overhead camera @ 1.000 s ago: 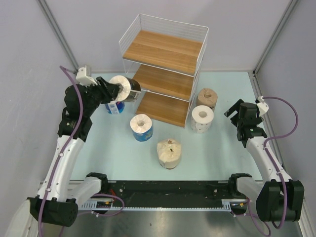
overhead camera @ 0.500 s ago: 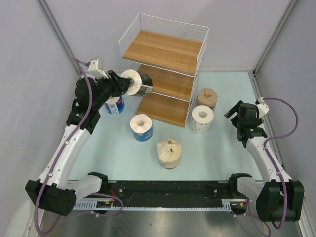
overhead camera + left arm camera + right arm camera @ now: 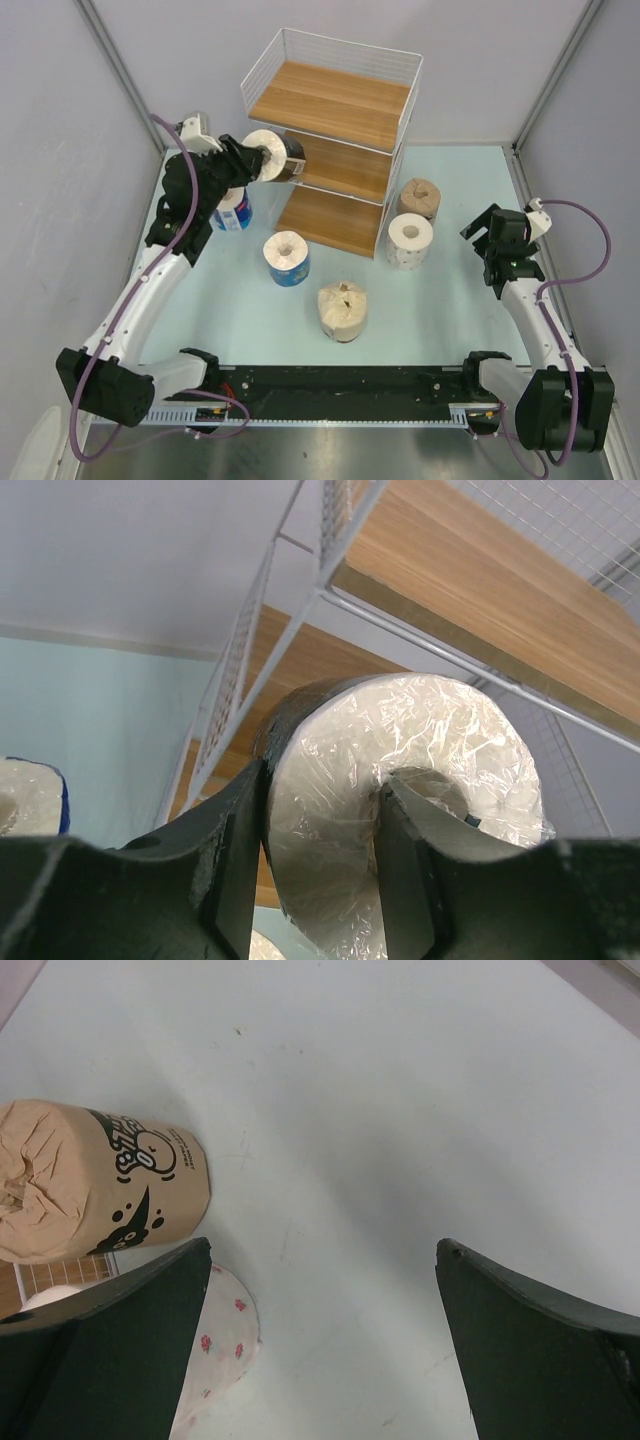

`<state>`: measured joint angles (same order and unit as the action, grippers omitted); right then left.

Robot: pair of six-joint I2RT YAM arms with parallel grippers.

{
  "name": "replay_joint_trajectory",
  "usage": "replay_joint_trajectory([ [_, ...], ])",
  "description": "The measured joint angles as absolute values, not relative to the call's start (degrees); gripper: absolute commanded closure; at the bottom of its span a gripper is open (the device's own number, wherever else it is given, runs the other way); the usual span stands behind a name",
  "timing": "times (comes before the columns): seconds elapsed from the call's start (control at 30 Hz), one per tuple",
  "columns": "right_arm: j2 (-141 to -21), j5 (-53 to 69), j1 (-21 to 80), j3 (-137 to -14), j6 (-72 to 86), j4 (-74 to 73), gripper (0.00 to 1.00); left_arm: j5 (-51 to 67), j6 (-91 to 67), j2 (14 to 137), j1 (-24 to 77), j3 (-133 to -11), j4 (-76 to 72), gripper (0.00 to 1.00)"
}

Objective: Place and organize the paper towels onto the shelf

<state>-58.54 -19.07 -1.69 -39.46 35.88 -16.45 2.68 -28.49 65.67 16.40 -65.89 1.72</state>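
Tabletop [image 3: 200, 300]: dark roll [image 3: 283, 160] in left end effector [image 3: 320, 790] at shelf [image 3: 335, 165] edge; right end effector [image 3: 322, 1250] wide.

Pale grey walls [image 3: 480, 60] enclose an evenly lit, light mint tabletop [image 3: 440, 310].

Dark-wrapped paper roll [image 3: 420, 760]: clear plastic film, glossy, crinkled. Three-tier shelf [image 3: 330, 105]: smooth brown wood boards, slight sheen; thin white-coated wire frame. Tan-brown roll [image 3: 90, 1175]: matt paper wrap, creased at end. Pale table top [image 3: 400, 1110]: smooth, matt, faint scuffs.
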Motion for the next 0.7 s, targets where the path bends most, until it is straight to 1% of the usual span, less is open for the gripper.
replay_joint_trajectory([
  [0.2,-58.3,-19.0,-2.2,-39.5,35.7,-16.4,0.0,-0.1,-28.6,68.1,15.5,-65.9,0.7,0.66],
  [0.7,-57.6,-18.1,-3.3,-39.5,34.9,-16.5,0.0,6.9,-31.0,73.7,5.8,-68.6,-2.0,0.66],
])
